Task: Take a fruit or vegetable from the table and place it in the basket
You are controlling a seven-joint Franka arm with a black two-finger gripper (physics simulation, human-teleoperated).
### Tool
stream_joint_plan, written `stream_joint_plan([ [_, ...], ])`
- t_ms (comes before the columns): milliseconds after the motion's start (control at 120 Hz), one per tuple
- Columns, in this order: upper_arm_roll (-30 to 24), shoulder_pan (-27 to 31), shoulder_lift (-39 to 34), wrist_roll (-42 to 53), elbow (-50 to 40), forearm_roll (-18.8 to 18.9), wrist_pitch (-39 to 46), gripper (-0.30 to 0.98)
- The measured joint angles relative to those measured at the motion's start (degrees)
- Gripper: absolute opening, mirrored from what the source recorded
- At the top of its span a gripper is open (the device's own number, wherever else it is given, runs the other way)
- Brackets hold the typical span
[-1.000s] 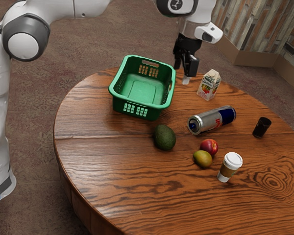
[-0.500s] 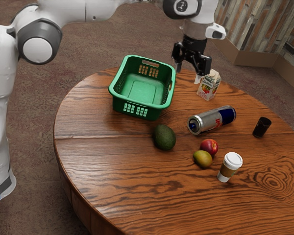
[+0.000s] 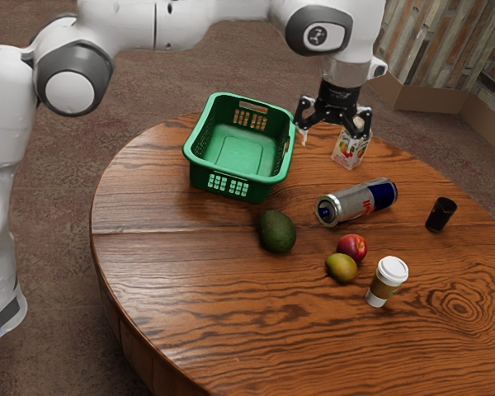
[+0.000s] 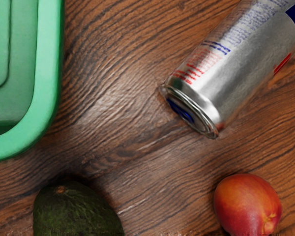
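Observation:
My gripper (image 3: 333,142) stands open above the table's far part, in front of the milk carton in the exterior view, with nothing held. The green basket (image 3: 196,177) sits to its left there, with a bare floor inside. A dark green avocado (image 3: 278,232) lies near the basket's front corner. The red peach (image 3: 352,247) and a yellow-green mango (image 3: 341,267) lie side by side. From the wrist view, the avocado (image 4: 76,211), the peach (image 4: 248,202) and the basket's rim (image 4: 48,73) are visible below my hand.
A silver-blue can (image 3: 356,203) lies on its side between my gripper and the peach; the wrist view has this can (image 4: 226,73) too. Around the fruit stand a white-lidded cup (image 3: 387,281) and a black cup (image 3: 440,214). The carton (image 3: 349,151) is partly behind my gripper.
My hand has moved toward the exterior view's right and turned, so both fingers now show spread apart. The basket, fruit and can have stayed put.

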Motion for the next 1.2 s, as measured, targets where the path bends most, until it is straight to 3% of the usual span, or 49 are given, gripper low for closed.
stream_joint_plan([
  [258, 0.1, -4.7, 5.9, -9.6, -0.1, 0.2, 4.2, 0.69],
  [492, 0.1, -5.2, 9.4, -15.0, 1.3, 0.3, 7.2, 0.69],
  [783, 0.1, -8.3, 14.6, -19.1, 2.9, 0.5, 10.8, 0.69],
  [1200, 1.2, -7.5, 17.4, -21.9, 4.5, 0.7, 12.8, 0.69],
])
